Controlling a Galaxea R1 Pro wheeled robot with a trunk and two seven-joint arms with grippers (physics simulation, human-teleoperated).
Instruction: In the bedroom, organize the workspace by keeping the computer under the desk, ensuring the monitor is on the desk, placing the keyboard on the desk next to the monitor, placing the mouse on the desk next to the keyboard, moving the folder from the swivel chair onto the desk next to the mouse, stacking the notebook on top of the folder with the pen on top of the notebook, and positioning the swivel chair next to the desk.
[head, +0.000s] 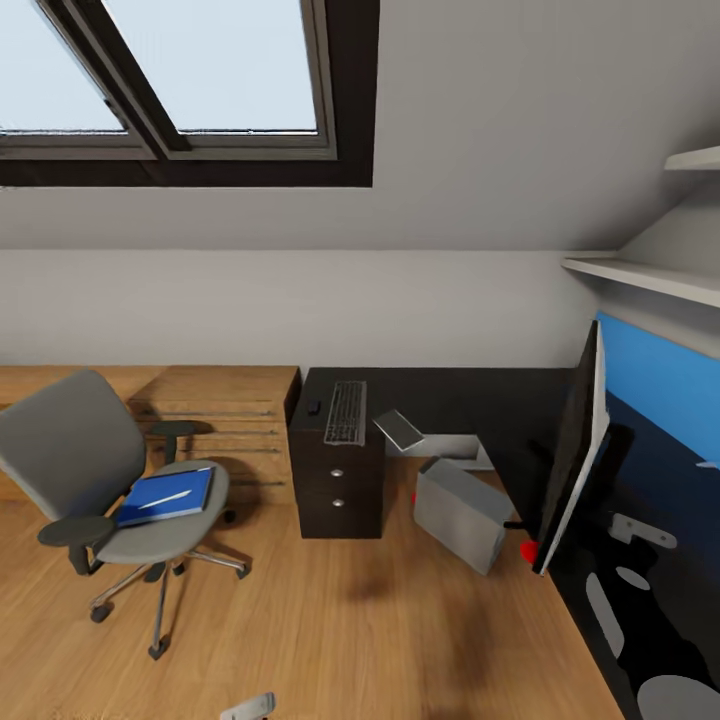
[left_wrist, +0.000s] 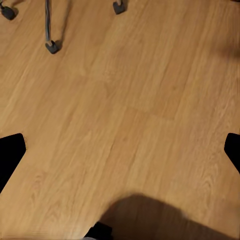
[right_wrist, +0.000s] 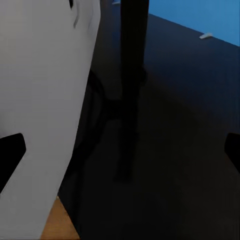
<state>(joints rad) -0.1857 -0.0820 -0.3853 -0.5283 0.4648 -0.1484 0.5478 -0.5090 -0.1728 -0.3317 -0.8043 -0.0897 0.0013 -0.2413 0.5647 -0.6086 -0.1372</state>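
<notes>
I am looking from the head view into an attic bedroom with a sloped white ceiling, a skylight (head: 200, 70) and a wooden floor (head: 350, 640). The black desk (head: 450, 400) is sitting against the far wall and running along the right side. The keyboard (head: 346, 412) is lying on the desk above the drawer unit (head: 338, 490), with the small black mouse (head: 314, 407) just beside it on its left. The grey notebook (head: 401, 430) is resting tilted at the desk's inner edge. The computer (head: 462, 513) is standing on the floor beside the drawers, partly under the desk. The monitor (head: 572, 450) is standing edge-on at the right. The swivel chair (head: 90, 470) is sitting well apart to the left, carrying the blue folder (head: 166, 495) with the white pen (head: 166, 497) lying on it.

In the left wrist view, I am seeing bare floor and chair castors (left_wrist: 52, 47); the left end effector's fingertips (left_wrist: 10, 152) are spread wide, holding nothing.

In the right wrist view, the monitor's white back (right_wrist: 45, 100) and black stand (right_wrist: 131, 90) are looming close over the dark desk; the right end effector's fingertips (right_wrist: 10, 152) are likewise spread apart and empty.
</notes>
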